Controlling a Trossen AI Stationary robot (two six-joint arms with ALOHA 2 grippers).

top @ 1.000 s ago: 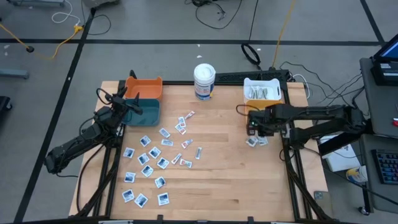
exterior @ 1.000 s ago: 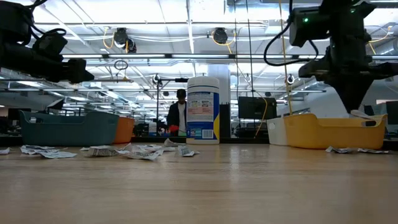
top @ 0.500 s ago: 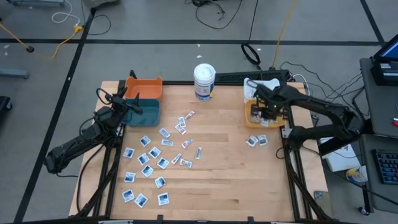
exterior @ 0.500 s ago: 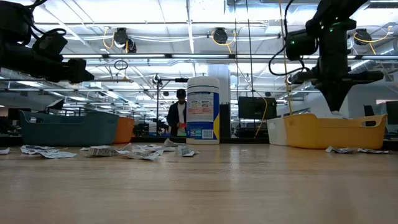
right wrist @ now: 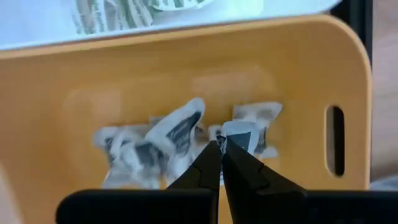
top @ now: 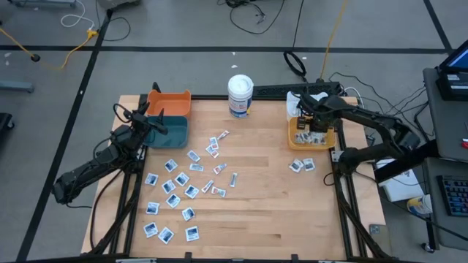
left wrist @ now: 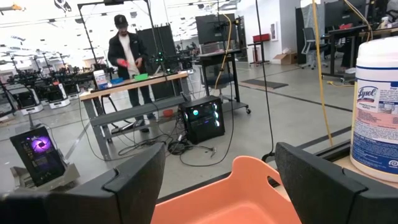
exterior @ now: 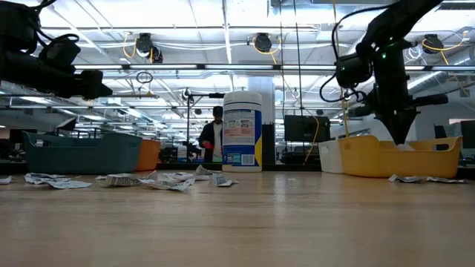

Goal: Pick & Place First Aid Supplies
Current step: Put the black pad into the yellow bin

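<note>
Wooden table (top: 263,197): four bins, one tub (top: 240,95).

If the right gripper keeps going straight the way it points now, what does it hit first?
Probably the packets piled in the yellow bin: the shut right gripper points down at them from just above, though the gap is hard to judge.

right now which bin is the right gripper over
The yellow bin at the table's right edge; the right gripper hangs above its packets, unlike the white, orange or teal bins.
</note>
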